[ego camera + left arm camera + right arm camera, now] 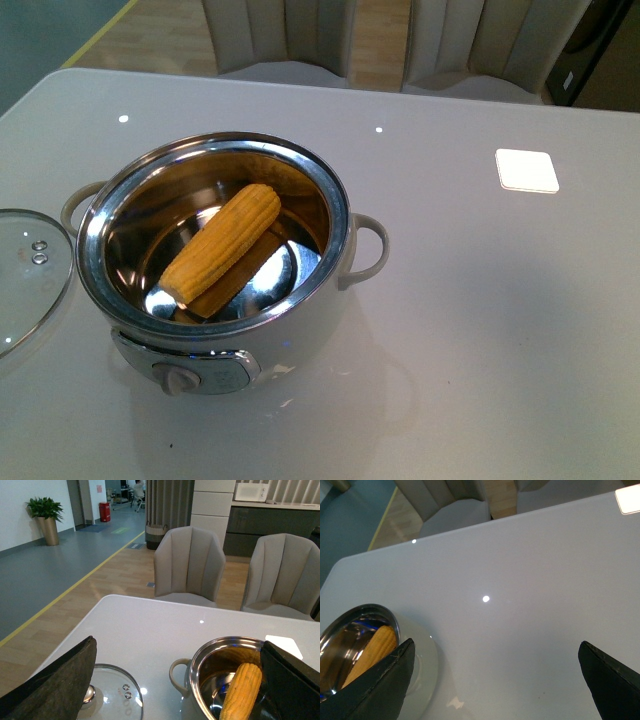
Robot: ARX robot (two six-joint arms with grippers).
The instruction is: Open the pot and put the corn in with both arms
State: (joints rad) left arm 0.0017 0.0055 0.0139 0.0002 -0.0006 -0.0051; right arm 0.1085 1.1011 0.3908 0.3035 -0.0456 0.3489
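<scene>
The cream-white pot [300, 335] stands open at the table's front left, with a steel rim, loop handles and a front dial. The yellow-orange corn [222, 242] lies slanted inside its steel bowl. The corn also shows in the left wrist view [242, 690] and in the right wrist view [370, 652]. Neither arm shows in the front view. My left gripper [177, 680] is open and empty, above the table between lid and pot [181, 707]. My right gripper [495, 677] is open and empty over bare table beside the pot [422, 665].
The glass lid [25, 280] with its knob lies flat on the table left of the pot; it also shows in the left wrist view [117, 700]. A white square pad [527, 170] lies at the back right. Two grey chairs [189, 565] stand behind the table's far edge.
</scene>
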